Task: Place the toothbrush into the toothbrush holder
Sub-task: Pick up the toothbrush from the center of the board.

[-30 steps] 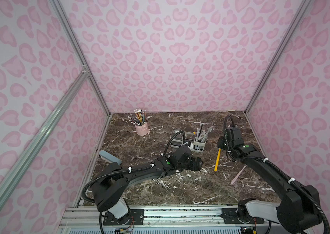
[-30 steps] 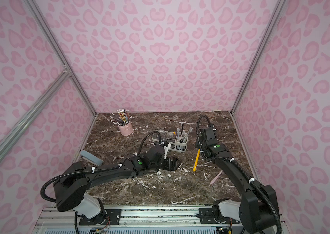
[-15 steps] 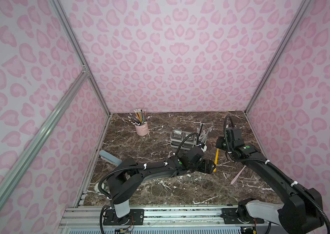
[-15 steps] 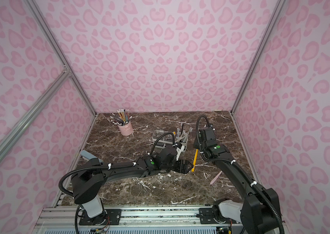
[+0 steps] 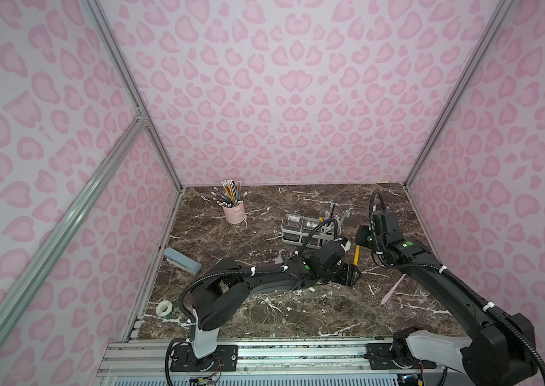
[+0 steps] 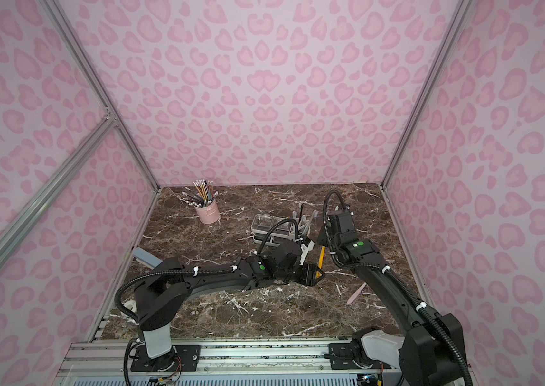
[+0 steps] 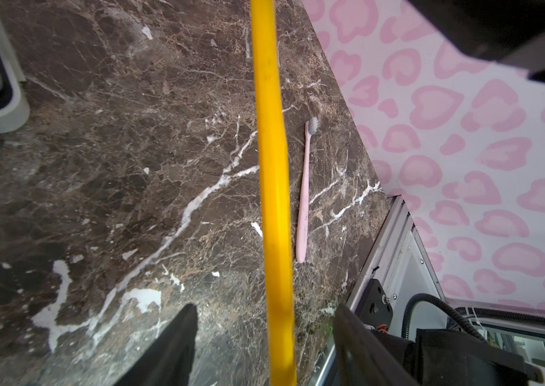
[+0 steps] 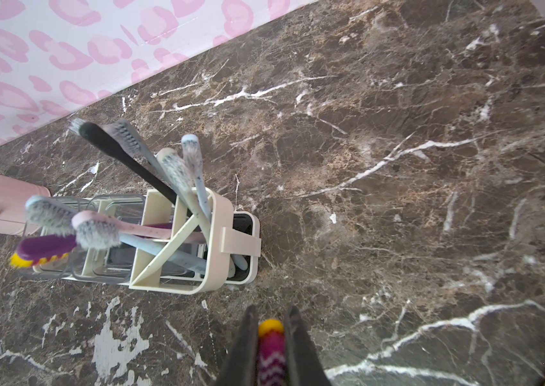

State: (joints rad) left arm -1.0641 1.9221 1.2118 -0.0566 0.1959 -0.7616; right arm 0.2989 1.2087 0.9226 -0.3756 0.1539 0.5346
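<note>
Right claw [image 8: 271,317]: clenched on the toothbrush [image 5: 357,255]. In the right wrist view the two fingers pinch its purple zigzag end, and a yellow tip shows just past them. In both top views the yellow handle hangs down from this grip, near upright and slightly tilted.

Toothbrush position: held in the air just beside the toothbrush holder [image 5: 289,239], off the end nearest the right arm. It sits in none of the compartments.

Left claw [image 7: 265,309]: released. The fingers stand apart on either side of the lower handle. The left wrist view shows a gap on both sides and no contact. In both top views this claw sits low, beneath the right claw.

Toothbrush holder: upright on the tabletop [image 5: 264,310]. Several other brushes lean in its divided compartment, bristles up. The two clear boxes sit at the end away from the right arm.

Other items:
- A pink cup [image 5: 234,212] full of pencils stands well apart from the holder, toward the back left corner.
- A pink toothbrush [image 7: 304,200] lies flat on the tabletop near the right wall, touching neither claw.
</note>
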